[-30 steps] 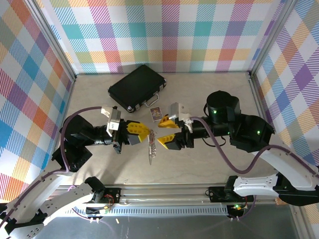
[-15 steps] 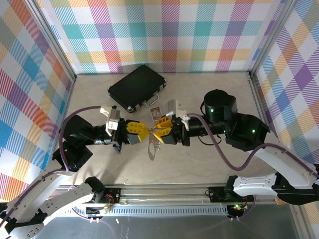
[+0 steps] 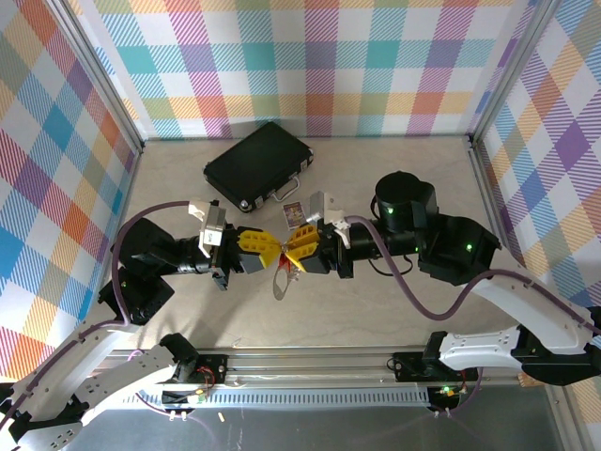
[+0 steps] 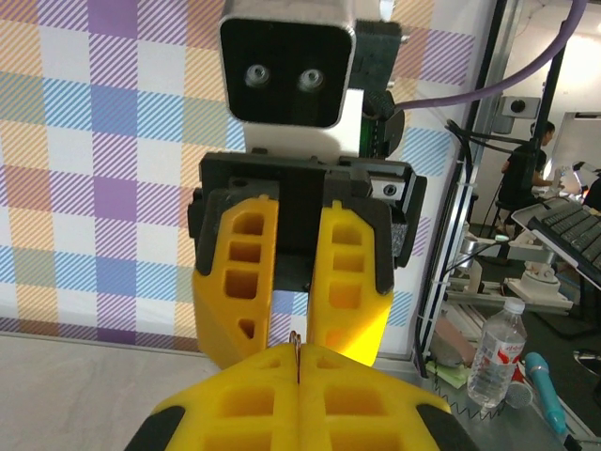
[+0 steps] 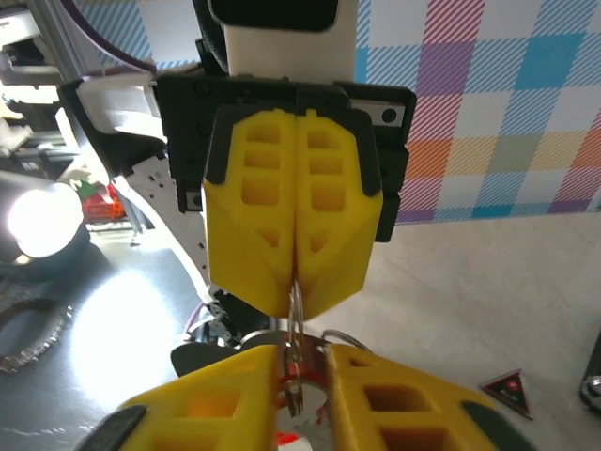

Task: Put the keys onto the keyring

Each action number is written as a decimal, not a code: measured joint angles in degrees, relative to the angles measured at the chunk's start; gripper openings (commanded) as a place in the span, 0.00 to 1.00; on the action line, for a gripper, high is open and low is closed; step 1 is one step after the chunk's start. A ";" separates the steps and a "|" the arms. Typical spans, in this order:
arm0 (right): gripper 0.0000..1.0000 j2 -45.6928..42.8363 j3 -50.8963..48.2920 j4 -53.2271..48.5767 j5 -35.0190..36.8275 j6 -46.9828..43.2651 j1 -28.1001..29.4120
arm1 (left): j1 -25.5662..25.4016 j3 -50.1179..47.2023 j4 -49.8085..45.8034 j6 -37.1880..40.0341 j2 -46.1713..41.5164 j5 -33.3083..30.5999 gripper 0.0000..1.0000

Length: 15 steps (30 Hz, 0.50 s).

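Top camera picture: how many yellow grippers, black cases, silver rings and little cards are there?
Yellow grippers: 2, left gripper and right gripper
Black case: 1
Silver keyring: 1
Small card: 1
Total: 5
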 measured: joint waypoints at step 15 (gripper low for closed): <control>0.06 -1.68 -2.12 0.17 0.39 0.42 0.00 | 0.00 0.00 0.04 -0.15 -0.07 0.00 0.00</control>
